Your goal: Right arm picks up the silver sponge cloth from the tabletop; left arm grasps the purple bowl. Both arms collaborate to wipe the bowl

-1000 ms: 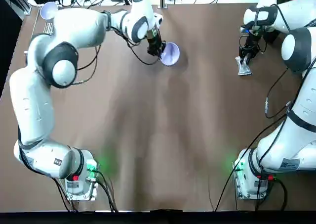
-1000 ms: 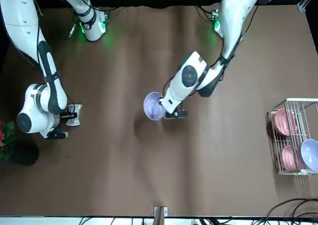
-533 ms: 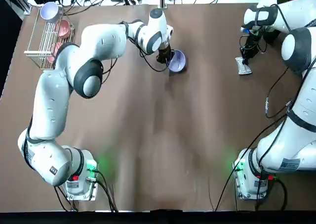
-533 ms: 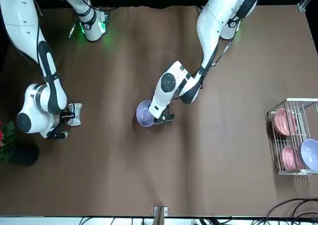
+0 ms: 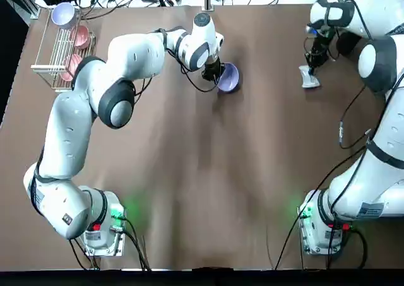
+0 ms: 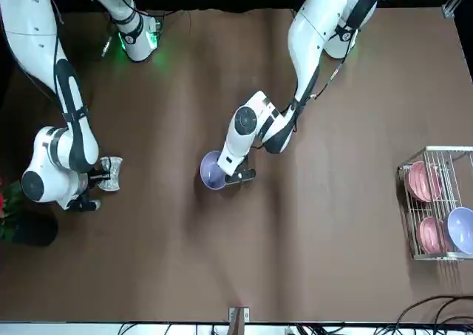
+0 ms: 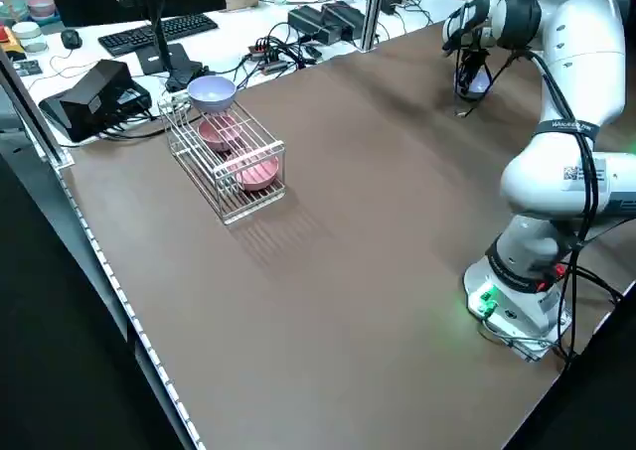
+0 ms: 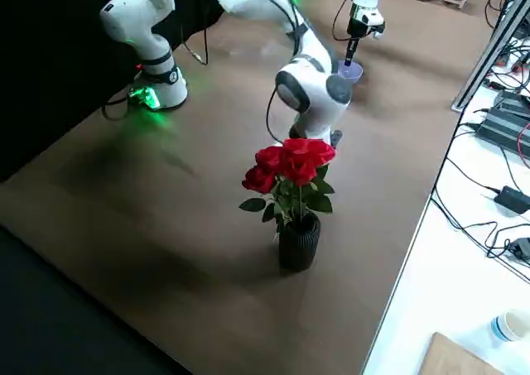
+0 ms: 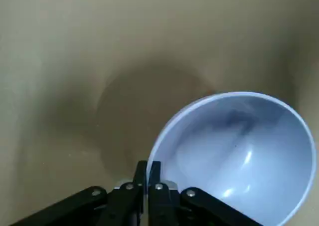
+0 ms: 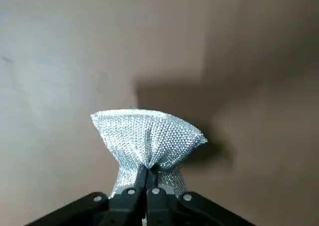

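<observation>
left gripper (image 9: pixel 147 168) clamping purple bowl's (image 9: pixel 239 156) rim; right gripper (image 10: pixel 147 173) pinching silver sponge cloth (image 10: pixel 147 136) by its waist; right side view alone showing roses (image 8: pixel 294 164) whole.

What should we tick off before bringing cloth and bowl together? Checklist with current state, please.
- Left gripper shut on the rim of the purple bowl, over mid-table: ok
- Right gripper shut on the waist of the silver sponge cloth, off to the robot's right: ok
- Bowl raised off the table: cannot tell, it is right down by the tabletop
- Cloth at the bowl: not ok, wide gap between them
- Stretch between the two grippers free of objects: ok, only bare tabletop
- Grip firm enough for wiping: cannot tell
</observation>
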Robot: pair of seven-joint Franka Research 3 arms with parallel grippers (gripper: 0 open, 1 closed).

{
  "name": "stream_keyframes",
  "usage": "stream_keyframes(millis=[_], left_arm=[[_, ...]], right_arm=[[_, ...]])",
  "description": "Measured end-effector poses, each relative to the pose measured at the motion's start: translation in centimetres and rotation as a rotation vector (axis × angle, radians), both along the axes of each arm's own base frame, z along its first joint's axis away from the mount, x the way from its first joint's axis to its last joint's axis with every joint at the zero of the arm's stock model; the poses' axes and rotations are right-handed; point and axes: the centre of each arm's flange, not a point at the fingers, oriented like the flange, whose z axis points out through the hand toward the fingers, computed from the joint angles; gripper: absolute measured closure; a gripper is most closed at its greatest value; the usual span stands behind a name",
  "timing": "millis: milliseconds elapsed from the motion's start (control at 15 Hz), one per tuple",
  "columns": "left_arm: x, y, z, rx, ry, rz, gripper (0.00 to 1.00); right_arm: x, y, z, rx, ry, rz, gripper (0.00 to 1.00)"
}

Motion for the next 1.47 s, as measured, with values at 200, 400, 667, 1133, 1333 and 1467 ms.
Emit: stream_keyframes(millis=[200,400,667,1133,1333,1467], left_arm=[[0.4,0.4,0.0,0.003,-0.002,-0.010,0.96],[0.4,0.4,0.0,0.004,-0.002,-0.012,0.96],[0.4,0.4,0.0,0.004,-0.002,-0.012,0.96],[0.4,0.6,0.3,0.040,0.035,-0.019,0.96],[0.3,0.9,0.5,0.082,0.077,-0.038,0.96],[0.3,1.0,0.5,0.090,0.084,-0.044,0.96]], right_arm=[[2.0,7.1,3.0,-0.043,-0.043,-0.035,0.98],[2.5,13.4,4.7,-0.083,-0.079,-0.090,0.98],[2.7,16.8,7.3,-0.055,-0.110,-0.180,0.98],[1.5,26.0,10.1,0.076,-0.090,-0.318,0.98],[0.3,32.1,10.8,0.147,-0.142,-0.302,0.98],[-0.5,35.7,11.1,0.197,-0.180,-0.299,0.98]])
